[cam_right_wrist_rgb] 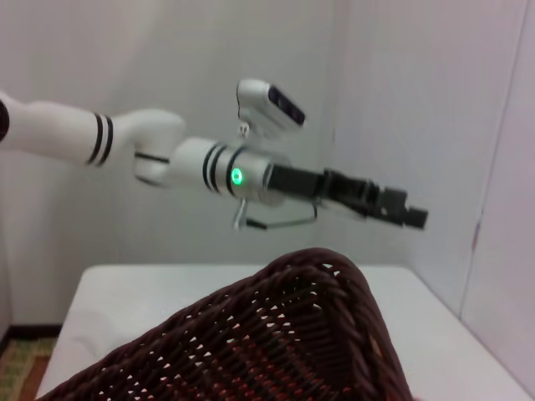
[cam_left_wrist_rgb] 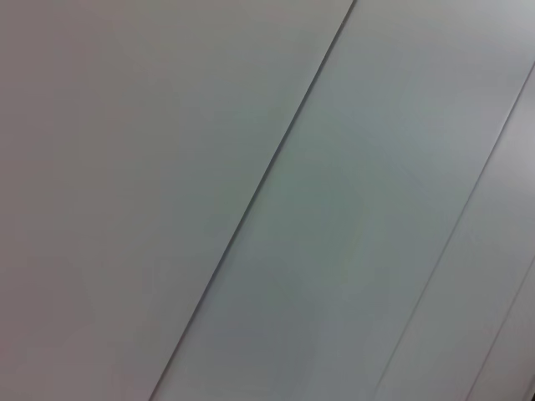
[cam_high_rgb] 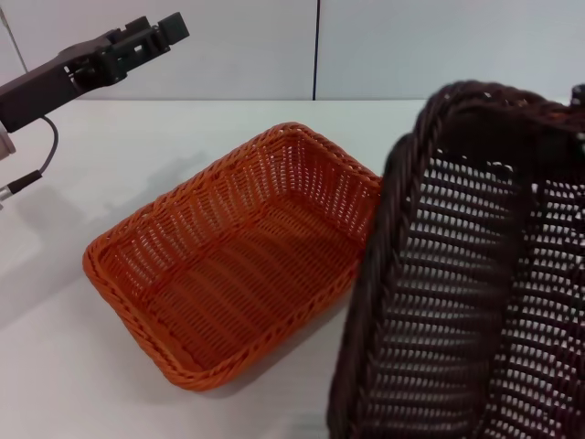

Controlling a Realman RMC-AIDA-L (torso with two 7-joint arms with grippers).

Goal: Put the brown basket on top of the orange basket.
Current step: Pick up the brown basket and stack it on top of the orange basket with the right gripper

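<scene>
The orange basket (cam_high_rgb: 247,265) stands open side up on the white table, left of centre in the head view. The brown basket (cam_high_rgb: 466,274) is held up off the table at the right, tilted steeply, with its lower edge beside the orange basket's right rim. Its braided rim also fills the bottom of the right wrist view (cam_right_wrist_rgb: 276,334). My right gripper carries it by the far rim and is hidden behind the weave. My left gripper (cam_high_rgb: 169,27) is raised at the far left, well away from both baskets. It also shows in the right wrist view (cam_right_wrist_rgb: 405,213).
The white table (cam_high_rgb: 82,384) lies around the orange basket. A pale wall with a dark vertical seam (cam_high_rgb: 316,55) stands behind the table. The left wrist view shows only wall panels (cam_left_wrist_rgb: 267,200).
</scene>
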